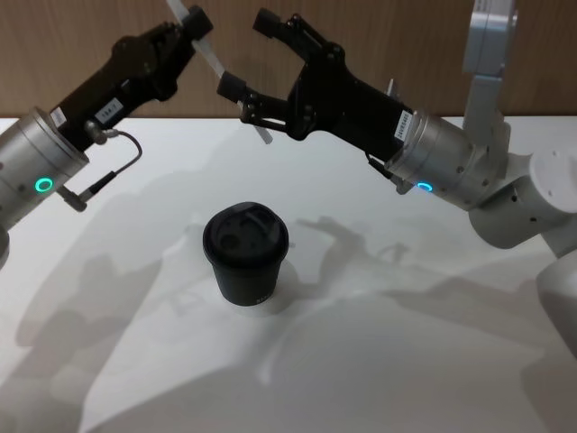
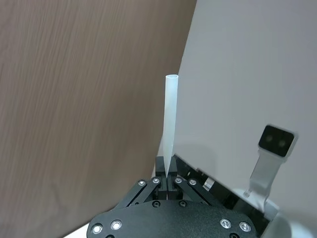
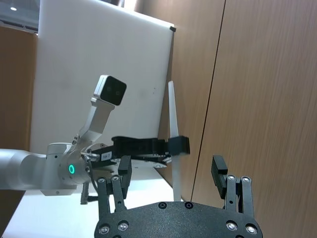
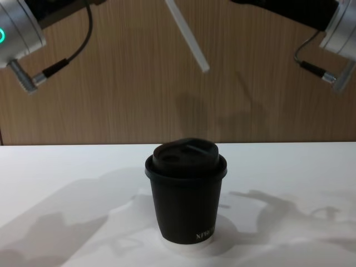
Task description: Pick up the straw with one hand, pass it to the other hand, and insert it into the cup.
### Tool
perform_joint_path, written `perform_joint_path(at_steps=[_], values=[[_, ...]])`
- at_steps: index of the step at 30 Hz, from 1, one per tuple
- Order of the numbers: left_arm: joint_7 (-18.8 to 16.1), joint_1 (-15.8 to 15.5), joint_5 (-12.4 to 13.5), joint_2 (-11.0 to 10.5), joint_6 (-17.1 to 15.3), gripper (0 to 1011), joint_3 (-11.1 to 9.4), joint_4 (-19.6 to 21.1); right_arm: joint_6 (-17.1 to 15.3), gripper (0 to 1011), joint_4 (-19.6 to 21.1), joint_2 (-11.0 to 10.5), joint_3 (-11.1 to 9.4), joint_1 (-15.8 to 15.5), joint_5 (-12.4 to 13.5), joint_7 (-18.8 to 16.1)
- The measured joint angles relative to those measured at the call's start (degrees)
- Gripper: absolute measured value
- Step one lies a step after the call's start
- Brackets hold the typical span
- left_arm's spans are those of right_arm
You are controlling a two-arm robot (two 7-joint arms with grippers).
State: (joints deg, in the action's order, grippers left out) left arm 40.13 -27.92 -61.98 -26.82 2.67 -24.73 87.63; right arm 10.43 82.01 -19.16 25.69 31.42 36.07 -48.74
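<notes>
**Straw is up, handover done, cup untouched**

Head view: the left gripper (image 1: pixel 193 24) has the straw (image 1: pixel 215 65) pinched around its middle, high above the worktop (image 1: pixel 406 361). The right gripper (image 1: pixel 245 52) sits with its fingers spread on either side of the straw's lower part, not touching it as far as I can tell. The cup (image 1: pixel 245 253) stands below them, lid on.

Left wrist view: the fingers are pressed onto the straw (image 2: pixel 171 119), which sticks straight out.

Right wrist view: the straw (image 3: pixel 173 124) runs through the gap between the wide-spread fingers (image 3: pixel 124 168).

Chest view: the straw's (image 4: pixel 188 36) free end hangs slanted, well above the cup (image 4: pixel 186 192).

So I'd say pickup is done, the pass is finished, and insertion is all left.
</notes>
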Motion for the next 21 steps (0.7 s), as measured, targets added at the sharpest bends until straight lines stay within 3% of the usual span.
perform_joint_path(at_steps=[11,21], values=[[-2.98,1.01,4.61,-2.55,-0.16,3,-0.81,1.94,0.0,1001,0.0,0.0,0.0,0.0,0.0,0.0],[-3.98,2.29,6.47,-4.22,-0.68,3,-0.78,3.81,0.0,1001,0.0,0.0,0.0,0.0,0.0,0.0]])
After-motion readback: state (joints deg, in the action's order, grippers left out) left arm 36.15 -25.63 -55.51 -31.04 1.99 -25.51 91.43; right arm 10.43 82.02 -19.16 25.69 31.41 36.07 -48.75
